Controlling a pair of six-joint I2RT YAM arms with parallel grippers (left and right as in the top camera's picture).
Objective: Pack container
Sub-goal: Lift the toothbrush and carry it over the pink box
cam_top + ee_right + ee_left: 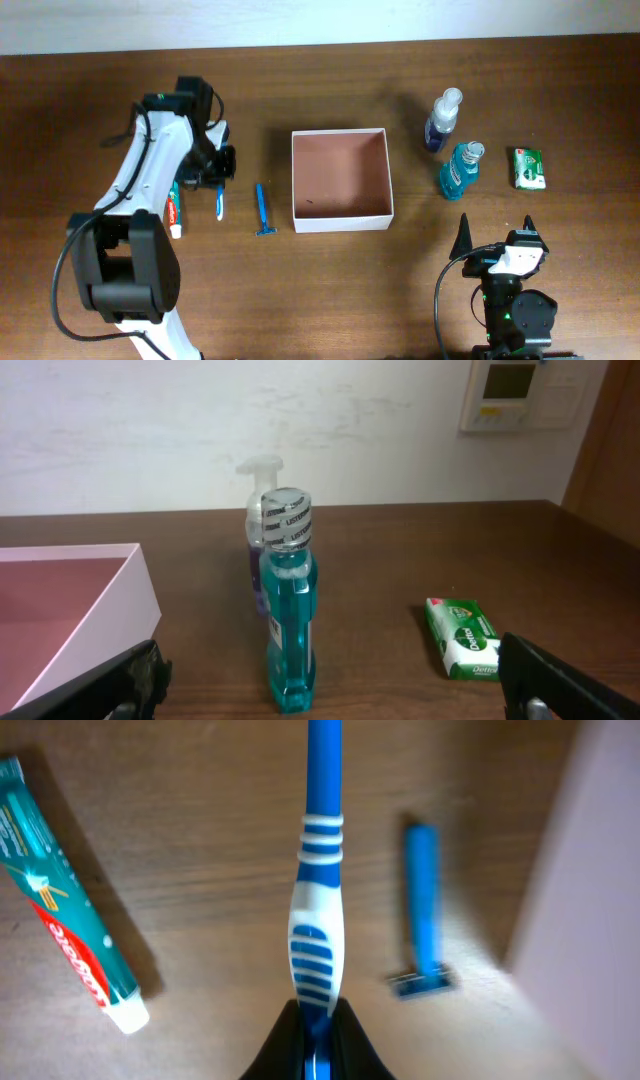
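Observation:
The container [342,222], a square white-walled box with a pinkish inside, sits mid-table; its wall also shows in the left wrist view [590,900] and the right wrist view [95,622]. My left gripper [218,172] is shut on the middle of a blue-and-white toothbrush [220,204]. In the left wrist view the black fingers pinch the toothbrush [318,920] at the gripper [318,1025]. The brush is off the table. My right gripper [497,228] stands wide open near the front edge, holding nothing, as the right wrist view [340,695] confirms.
A toothpaste tube [175,208] [70,935] lies left of the brush and a blue razor [263,210] [422,910] right of it. Right of the box stand a teal mouthwash bottle [460,170] [288,620] and a pump bottle [442,120] [258,480], with a green soap packet [529,168] [462,638] beyond.

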